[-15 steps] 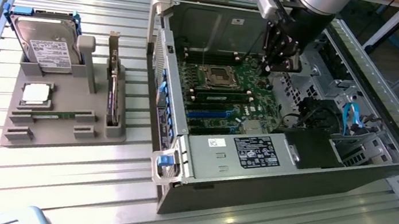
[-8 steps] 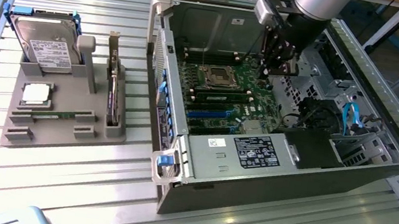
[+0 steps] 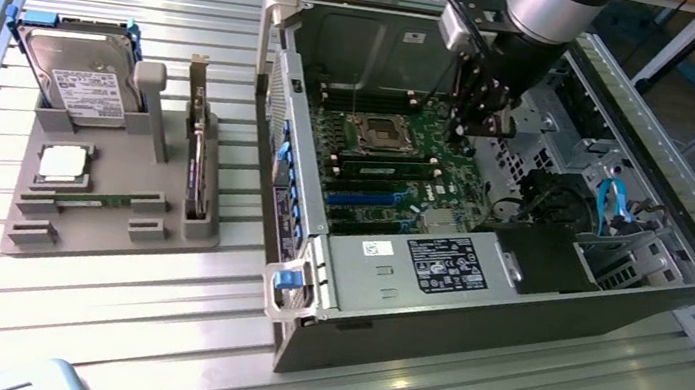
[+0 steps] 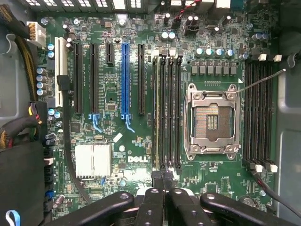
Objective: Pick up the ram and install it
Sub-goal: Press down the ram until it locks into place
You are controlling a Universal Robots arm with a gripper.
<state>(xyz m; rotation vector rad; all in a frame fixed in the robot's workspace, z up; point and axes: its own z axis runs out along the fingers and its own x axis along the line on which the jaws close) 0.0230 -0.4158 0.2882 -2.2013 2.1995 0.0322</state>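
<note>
The ram (image 3: pixel 92 199), a thin green stick, stands in the second slot from the front of the grey holder (image 3: pixel 114 230) at the exterior view's left. My gripper (image 3: pixel 480 127) hangs far from it, inside the open computer case (image 3: pixel 466 322), low over the green motherboard (image 3: pixel 384 175). In the wrist view the gripper (image 4: pixel 162 179) is shut with nothing between its black fingers (image 4: pixel 153 202). Its tips hover at the end of a bank of long memory slots (image 4: pixel 167 113). One slot of that bank carries a pale greenish strip (image 4: pixel 155 113), seen edge-on.
The holder also carries a hard drive (image 3: pixel 83 80), a square silver processor chip (image 3: pixel 64 164) and an upright dark card (image 3: pixel 198 160). On the board sit the open processor socket (image 4: pixel 211 120), a second slot bank (image 4: pixel 258 113), expansion slots (image 4: pixel 124 80) and cables (image 4: pixel 19 127).
</note>
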